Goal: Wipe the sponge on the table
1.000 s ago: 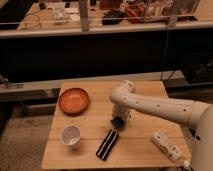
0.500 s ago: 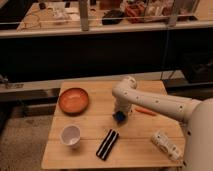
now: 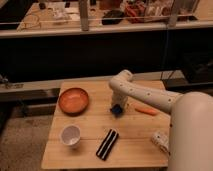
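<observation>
The small blue sponge (image 3: 116,109) rests on the light wooden table (image 3: 92,125), near the middle of its top. My gripper (image 3: 118,106) points down at the end of the white arm and sits right on the sponge. The arm reaches in from the lower right and bends above the table's far side. The gripper's tips are hidden behind the sponge and the wrist.
A brown bowl (image 3: 74,100) sits at the table's left rear and a white cup (image 3: 70,135) at front left. A long black bar with a pale stripe (image 3: 107,144) lies at the front. An orange carrot-like item (image 3: 146,111) and a crumpled white object (image 3: 160,141) lie on the right. A cluttered workbench (image 3: 100,20) runs behind.
The gripper and the blue sponge have moved away from the black bar toward the table's far side, and the arm's elbow has swung back with them.
</observation>
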Controlling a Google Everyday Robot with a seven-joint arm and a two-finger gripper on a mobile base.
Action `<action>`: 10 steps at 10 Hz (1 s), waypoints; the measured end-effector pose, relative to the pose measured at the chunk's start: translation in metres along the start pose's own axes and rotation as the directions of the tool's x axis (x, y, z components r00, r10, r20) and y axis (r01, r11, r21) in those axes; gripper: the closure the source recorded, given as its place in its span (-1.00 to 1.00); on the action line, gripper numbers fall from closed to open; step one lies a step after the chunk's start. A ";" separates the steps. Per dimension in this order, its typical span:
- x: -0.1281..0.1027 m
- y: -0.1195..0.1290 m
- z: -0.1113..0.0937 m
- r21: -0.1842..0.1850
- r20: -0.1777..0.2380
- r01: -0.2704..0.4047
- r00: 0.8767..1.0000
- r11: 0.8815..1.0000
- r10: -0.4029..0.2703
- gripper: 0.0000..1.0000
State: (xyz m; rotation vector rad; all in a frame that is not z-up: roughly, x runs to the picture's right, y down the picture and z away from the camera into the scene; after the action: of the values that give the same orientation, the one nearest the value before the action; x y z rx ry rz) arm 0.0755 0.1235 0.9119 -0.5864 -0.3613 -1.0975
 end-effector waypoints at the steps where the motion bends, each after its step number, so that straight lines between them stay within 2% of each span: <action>1: -0.003 -0.010 0.001 0.001 0.011 0.023 1.000 1.000 -0.023 0.18; 6: -0.011 -0.021 0.002 0.000 0.024 0.070 0.997 0.998 -0.070 0.18; 10: -0.012 -0.022 0.002 0.002 0.029 0.077 0.997 0.997 -0.077 0.18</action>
State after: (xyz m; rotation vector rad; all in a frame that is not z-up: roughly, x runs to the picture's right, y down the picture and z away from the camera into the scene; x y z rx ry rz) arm 0.0501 0.1263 0.9126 -0.5917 -0.4124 -1.1638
